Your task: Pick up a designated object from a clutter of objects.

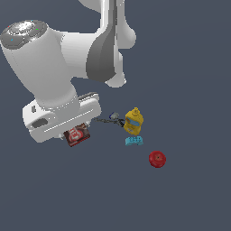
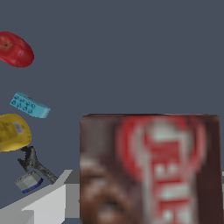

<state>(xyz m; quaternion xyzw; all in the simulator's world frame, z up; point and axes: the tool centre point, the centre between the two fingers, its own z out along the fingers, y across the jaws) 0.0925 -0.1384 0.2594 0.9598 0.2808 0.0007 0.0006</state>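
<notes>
Jaws partly hidden: in the exterior view the white hand of my arm covers most of them, and in the wrist view they show only in part at the box's sides, so I cannot tell whether they are closed on it or standing apart. The brown and red box (image 1: 77, 134) peeks out just beneath the hand, at the exterior view's left of the clutter, very close under the wrist camera with its white lettering blurred.

Well apart from it, toward the exterior view's right, sit the yellow mustard bottle (image 1: 134, 121), the blue toy brick (image 1: 134, 140) just below it in that view, and the grey-black tool (image 1: 112, 118) touching or nearly touching the bottle. The red apple (image 1: 157, 159) lies farther off on the dark worktop (image 1: 189, 81).

As I judge it, this is the grasp or the start of the lift. To do it well, I want the box centred between the jaws, gripped across its narrow sides, and raised straight up and slowly. A flat box can pivot or slip if pinched off-centre. The neighbours look far enough away not to be disturbed.
</notes>
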